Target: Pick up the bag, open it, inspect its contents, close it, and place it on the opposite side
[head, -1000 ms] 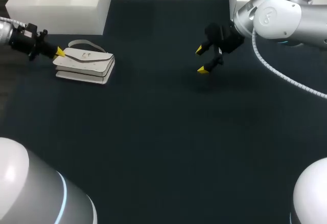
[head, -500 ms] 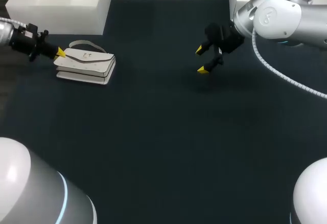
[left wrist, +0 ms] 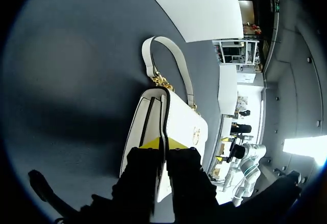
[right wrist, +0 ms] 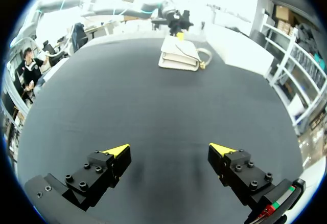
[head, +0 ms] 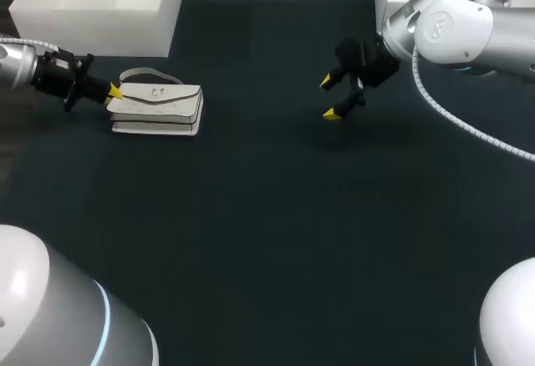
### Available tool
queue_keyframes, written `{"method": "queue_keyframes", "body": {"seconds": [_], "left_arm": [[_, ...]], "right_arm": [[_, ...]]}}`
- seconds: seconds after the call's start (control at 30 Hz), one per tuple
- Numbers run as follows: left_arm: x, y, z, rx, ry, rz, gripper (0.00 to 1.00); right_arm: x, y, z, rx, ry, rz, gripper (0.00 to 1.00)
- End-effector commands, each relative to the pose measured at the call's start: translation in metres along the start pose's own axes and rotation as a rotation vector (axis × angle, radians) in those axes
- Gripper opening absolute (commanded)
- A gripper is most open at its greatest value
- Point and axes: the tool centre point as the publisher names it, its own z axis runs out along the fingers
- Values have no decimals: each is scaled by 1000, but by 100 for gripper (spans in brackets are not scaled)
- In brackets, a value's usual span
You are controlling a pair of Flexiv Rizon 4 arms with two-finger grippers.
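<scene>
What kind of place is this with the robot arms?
Probably a robot testing lab: a left gripper and a right gripper with yellow tips hang over a dark table, with a white handbag to practise on.

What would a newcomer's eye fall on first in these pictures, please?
The white bag lies flat on the dark table, on its far left side. The left gripper pinches the bag's end, while the right gripper hangs open above the table, right of the middle.

One white bag (head: 157,105) is lying at the upper left of the counter (head: 267,216); two grippers are showing, the left gripper (head: 113,93) and the right gripper (head: 329,99).
</scene>
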Motion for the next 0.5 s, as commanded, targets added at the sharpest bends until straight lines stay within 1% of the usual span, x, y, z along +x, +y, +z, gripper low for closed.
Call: {"method": "queue_keyframes", "body": {"seconds": [0.03, 0.23, 0.37, 0.5], "left_arm": [[16, 24, 5, 348, -20, 3, 0], [33, 40, 23, 390, -78, 50, 0], [37, 49, 34, 425, -88, 38, 0], [36, 57, 43, 486, -89, 19, 0]], "right_arm": [[-1, 0, 0, 0, 3, 0, 100], [-1, 0, 0, 0, 3, 0, 100], [-1, 0, 0, 0, 3, 0, 100], [-1, 0, 0, 0, 3, 0, 100]]}}
